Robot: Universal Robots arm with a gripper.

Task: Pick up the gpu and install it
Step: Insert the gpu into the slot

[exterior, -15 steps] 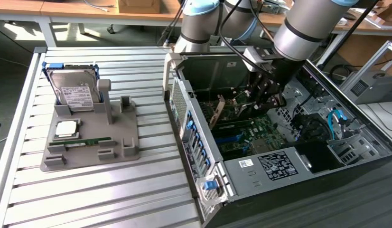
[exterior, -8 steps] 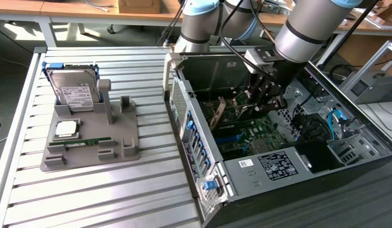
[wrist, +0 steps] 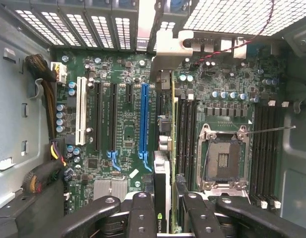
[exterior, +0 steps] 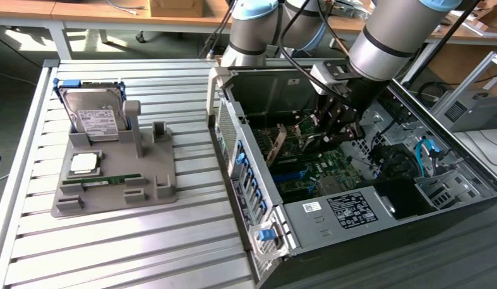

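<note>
Aluminium slatted table (exterior: 112, 253) carries a grey plastic parts tray (exterior: 112, 201) at the exterior view's left. A boxy silver hard drive (exterior: 92, 114) stands upright on it and a narrow green memory stick (exterior: 104, 179) lies flat. Open grey steel computer case (exterior: 232, 129) sits alongside; black gripper (exterior: 339, 133) is down inside it, over the green motherboard (exterior: 313, 165). Wrist view: jaws clamped on the gpu (wrist: 162, 183), a thin card seen edge-on between the two black fingers (wrist: 143, 213), its silvery bracket (wrist: 168, 44) at the case's rear wall. Card hangs just beside the long blue slot (wrist: 145, 119), between it and the black memory slots (wrist: 185, 134); whether it is seated anywhere I cannot tell. Risk: if pressed down off the slot line, its edge would land on bare board parts. Bracket could also snag the rear frame and tilt the card in the grip.
</note>
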